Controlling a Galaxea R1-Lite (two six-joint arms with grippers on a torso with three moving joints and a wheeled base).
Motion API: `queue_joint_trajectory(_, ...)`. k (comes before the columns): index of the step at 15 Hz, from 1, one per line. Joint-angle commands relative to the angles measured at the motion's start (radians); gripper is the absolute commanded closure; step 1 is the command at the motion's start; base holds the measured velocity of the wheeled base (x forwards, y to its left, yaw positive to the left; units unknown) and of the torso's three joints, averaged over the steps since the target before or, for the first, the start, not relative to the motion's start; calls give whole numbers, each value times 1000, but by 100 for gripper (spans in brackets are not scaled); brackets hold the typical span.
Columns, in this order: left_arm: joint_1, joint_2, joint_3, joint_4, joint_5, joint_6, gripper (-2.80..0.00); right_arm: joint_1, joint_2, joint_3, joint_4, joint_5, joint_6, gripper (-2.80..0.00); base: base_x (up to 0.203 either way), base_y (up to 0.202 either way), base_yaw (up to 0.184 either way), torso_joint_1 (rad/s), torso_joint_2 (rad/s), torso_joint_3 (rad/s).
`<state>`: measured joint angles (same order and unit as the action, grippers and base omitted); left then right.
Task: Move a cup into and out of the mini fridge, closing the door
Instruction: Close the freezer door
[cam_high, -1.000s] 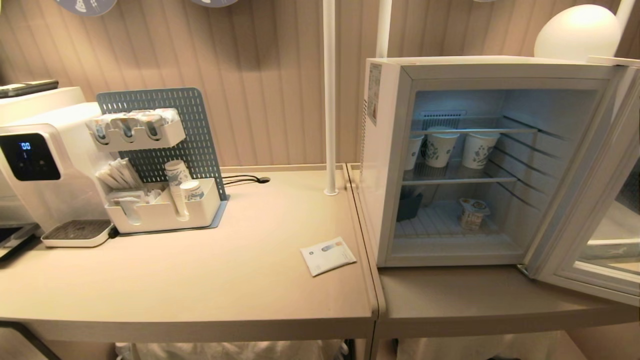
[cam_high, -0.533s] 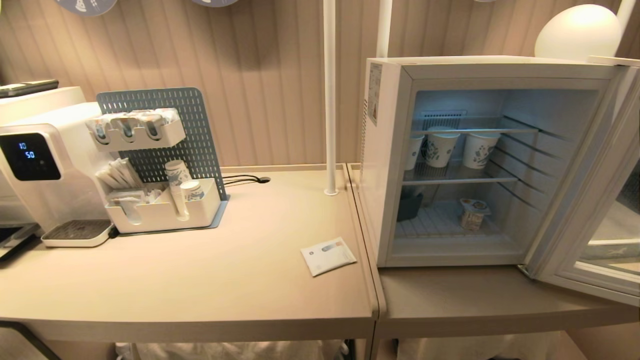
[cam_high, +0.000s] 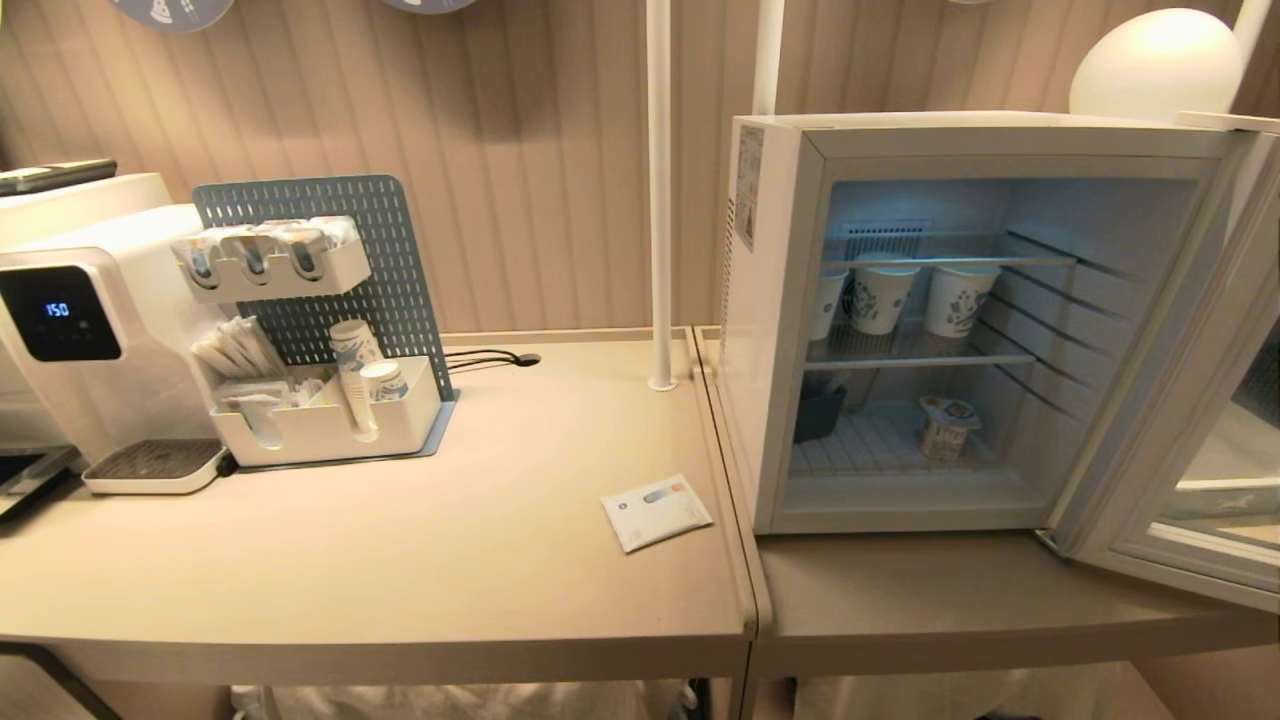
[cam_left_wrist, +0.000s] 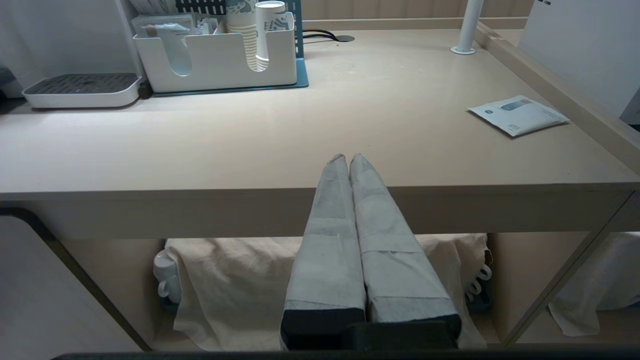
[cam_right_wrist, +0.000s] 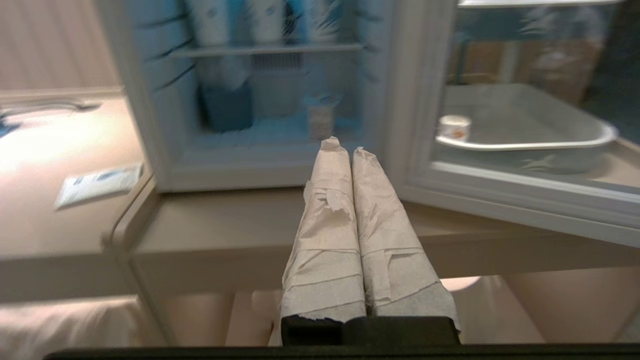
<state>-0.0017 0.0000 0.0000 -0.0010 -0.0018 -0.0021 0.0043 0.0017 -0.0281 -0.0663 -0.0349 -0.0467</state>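
Observation:
The mini fridge stands on the right counter with its door swung wide open to the right. The cup, a small white pot with an orange-marked top, sits upright on the bottom shelf inside. My right gripper hovers shut and empty in front of the counter edge, facing the open fridge, well short of the cup. My left gripper is shut and empty, low before the left table's front edge. Neither arm shows in the head view.
Three taller paper cups stand on the middle wire shelf. A white sachet lies near the left table's right edge. A water dispenser and organiser stand at the left. Behind the door glass, a small pot sits in a grey tray.
Only the digits on the dispenser's display differ. The fridge, its open door and the cup stand as before.

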Motion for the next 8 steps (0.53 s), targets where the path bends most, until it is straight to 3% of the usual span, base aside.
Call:
queue_joint_trajectory(1, 0, -2, 2, -1, 0, 1, 0, 0, 1, 9, 170, 30, 2, 0, 0, 0, 0, 0, 0, 0)
queue_joint_trajectory(8, 0, -2, 2, -1, 0, -1, 0, 0, 3, -3, 146, 33, 27, 0, 0, 0, 0, 0, 0, 0)
